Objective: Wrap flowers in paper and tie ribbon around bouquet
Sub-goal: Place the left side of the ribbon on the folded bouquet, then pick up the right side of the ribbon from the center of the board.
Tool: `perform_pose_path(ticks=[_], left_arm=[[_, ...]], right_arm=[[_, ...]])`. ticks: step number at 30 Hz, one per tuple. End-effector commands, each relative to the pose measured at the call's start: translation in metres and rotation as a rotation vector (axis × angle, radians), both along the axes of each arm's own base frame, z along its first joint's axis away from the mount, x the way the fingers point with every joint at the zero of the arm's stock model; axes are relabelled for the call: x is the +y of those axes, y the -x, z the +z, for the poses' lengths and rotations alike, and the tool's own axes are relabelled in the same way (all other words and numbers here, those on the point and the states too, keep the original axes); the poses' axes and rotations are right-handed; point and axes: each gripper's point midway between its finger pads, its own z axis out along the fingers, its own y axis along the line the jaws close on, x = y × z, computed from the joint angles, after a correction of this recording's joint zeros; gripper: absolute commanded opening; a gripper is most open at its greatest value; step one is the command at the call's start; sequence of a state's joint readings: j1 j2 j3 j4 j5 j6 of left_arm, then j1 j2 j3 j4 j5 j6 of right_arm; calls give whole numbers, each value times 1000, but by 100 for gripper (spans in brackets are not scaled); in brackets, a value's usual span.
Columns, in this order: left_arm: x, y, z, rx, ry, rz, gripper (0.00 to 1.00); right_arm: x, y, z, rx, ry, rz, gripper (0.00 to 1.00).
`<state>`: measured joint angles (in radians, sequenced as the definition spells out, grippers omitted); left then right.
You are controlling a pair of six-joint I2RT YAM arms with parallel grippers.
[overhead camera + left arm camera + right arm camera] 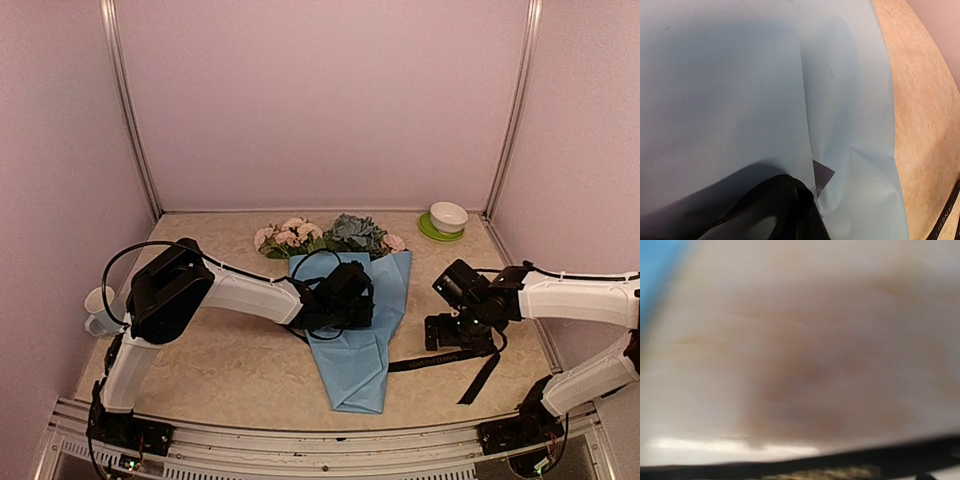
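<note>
The flowers (325, 236) lie at the back of the table, pink blooms to the left and blue-grey ones to the right. Their stems go under the light blue paper (365, 350), which is folded into a long cone pointing toward me. On the cone's upper part rests my left gripper (345, 300), shut, its dark fingertips (800, 200) pressed against the paper (740, 90). The black ribbon (440, 359) lies flat to the right of the cone, one end trailing toward the front. Just above it, my right gripper (452, 333) stands open with nothing in it. The right wrist view is blurred.
A white bowl on a green saucer (447, 219) stands at the back right corner. A white mug (98, 309) sits at the left edge beside my left arm. Pale walls close in three sides, and a metal rail (300, 440) runs along the front.
</note>
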<state>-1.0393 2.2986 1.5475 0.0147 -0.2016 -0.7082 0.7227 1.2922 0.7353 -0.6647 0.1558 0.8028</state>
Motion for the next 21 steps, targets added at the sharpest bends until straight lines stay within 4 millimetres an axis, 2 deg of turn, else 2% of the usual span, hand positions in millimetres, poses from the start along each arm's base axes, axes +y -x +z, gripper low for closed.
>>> perform_pose_path(ticks=[1, 8, 10, 13, 16, 18, 21], left_arm=[[6, 10, -33, 41, -76, -46, 0], [3, 12, -37, 44, -76, -65, 0], [3, 13, -39, 48, -77, -66, 0], [1, 13, -38, 46, -72, -66, 0], [0, 15, -37, 49, -69, -70, 0], [0, 15, -37, 46, -69, -72, 0], [1, 14, -37, 47, -68, -71, 0]], right_arm=[[-71, 14, -6, 19, 215, -235, 100], [-104, 5, -1, -72, 64, -432, 100], [-112, 3, -6, -81, 21, -468, 100], [-110, 3, -21, -34, -62, -480, 100], [-113, 11, -33, 19, -41, -493, 99], [-110, 10, -35, 13, -58, -480, 91], [-105, 13, -44, 4, -103, -471, 75]])
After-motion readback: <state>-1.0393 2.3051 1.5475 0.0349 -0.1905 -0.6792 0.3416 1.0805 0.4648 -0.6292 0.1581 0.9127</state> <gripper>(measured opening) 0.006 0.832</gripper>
